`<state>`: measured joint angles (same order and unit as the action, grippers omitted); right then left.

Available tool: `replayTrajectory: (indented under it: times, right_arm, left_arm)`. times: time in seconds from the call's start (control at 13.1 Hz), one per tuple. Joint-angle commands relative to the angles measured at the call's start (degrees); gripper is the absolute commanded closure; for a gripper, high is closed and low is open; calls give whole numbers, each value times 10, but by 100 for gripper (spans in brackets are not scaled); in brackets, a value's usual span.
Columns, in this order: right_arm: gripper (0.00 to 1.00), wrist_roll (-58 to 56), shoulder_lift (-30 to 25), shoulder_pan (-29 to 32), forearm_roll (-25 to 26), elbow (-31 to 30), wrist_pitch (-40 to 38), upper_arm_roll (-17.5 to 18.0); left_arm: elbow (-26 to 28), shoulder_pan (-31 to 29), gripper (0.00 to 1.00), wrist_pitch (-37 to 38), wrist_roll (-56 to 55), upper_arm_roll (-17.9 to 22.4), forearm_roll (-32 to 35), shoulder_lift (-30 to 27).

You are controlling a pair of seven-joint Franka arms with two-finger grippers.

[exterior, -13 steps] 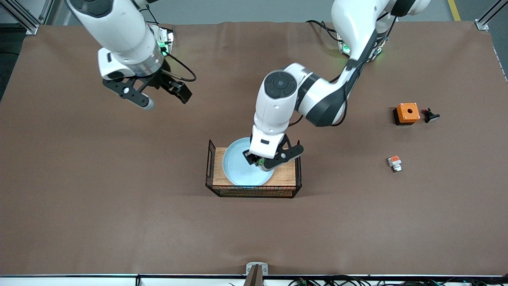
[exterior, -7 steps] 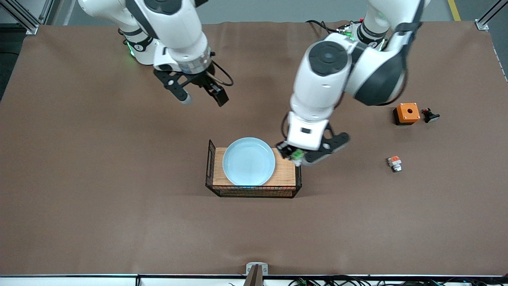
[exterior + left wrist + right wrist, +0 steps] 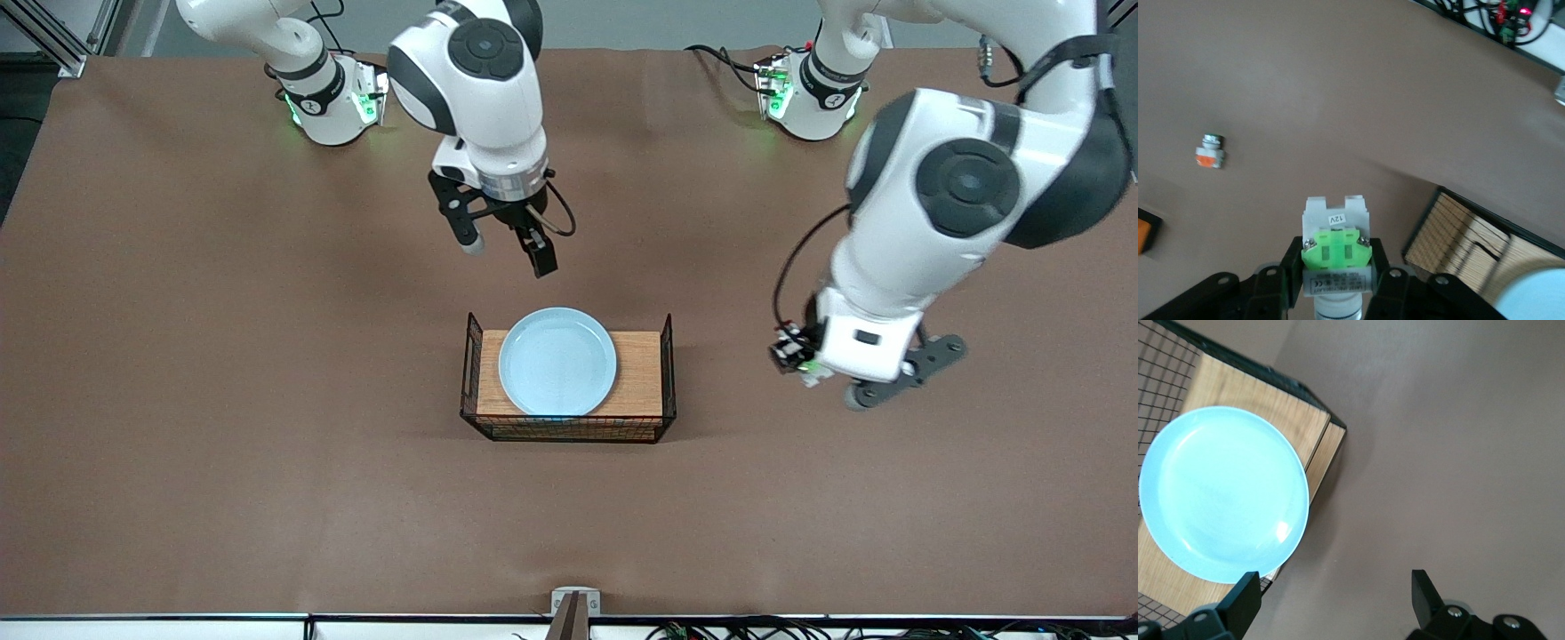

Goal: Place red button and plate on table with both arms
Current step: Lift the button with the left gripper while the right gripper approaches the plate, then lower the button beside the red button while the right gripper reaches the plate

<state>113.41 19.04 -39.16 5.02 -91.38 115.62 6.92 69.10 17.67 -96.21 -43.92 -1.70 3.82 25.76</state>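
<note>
**A:** Where's your left gripper [image 3: 813, 369]?

**B:** Right of centre in the front view, up over bare table [image 3: 267, 498] between the tray [image 3: 569, 431] and the arm's end. It's clamped on the button [image 3: 1336, 257]: in the left wrist view you see the green top and white body pinched between the fingers [image 3: 1379, 277], bottom centre of frame. In the front view the button is a speck of green at the gripper's tip.

**A:** And your right one?

**B:** Right gripper [image 3: 505, 244] hangs upper centre of the front view, over the table just above the tray in frame. Jaws spread wide, nothing in them. The right wrist view shows both fingertips [image 3: 1421, 587] along the bottom edge with brown table between.

**A:** Plate?

**B:** Plate [image 3: 557, 362] lies flat on the tray's wooden floor, centre of the front view, shifted toward the right arm's end. Nothing touching it.

**A:** Anything else you can see?

**B:** An orange-topped block [image 3: 1210, 151] on the table, left side of the left wrist view, well apart from the tray.
</note>
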Motion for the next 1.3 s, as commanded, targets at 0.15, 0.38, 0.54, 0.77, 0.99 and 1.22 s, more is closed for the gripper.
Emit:
replayTrajectory:
  times: [0.15, 0.38, 0.54, 0.77, 0.99, 1.22]
  right_arm:
    - [2, 38, 47, -4, 16, 20, 41, -5]
    - [4, 37, 68, 4, 17, 29, 47, -6]
    - [7, 37, 85, 7, 17, 31, 72, -8]
    - [15, 38, 105, 6, 17, 31, 89, -8]
    - [25, 38, 118, 4, 17, 32, 97, -8]
    - [36, 37, 122, 6, 16, 36, 99, -8]
  left_arm:
    - [45, -83, 100, 9, 149, -4, 7, -3]
    - [92, -124, 100, -41, 224, -3, 9, 6]
    - [155, -148, 100, -102, 262, -1, 13, 3]
    - [266, -205, 100, -226, 327, -3, 51, 0]
    - [352, -248, 100, -353, 378, -3, 61, 10]
    - [414, -301, 100, -500, 450, -4, 62, 45]
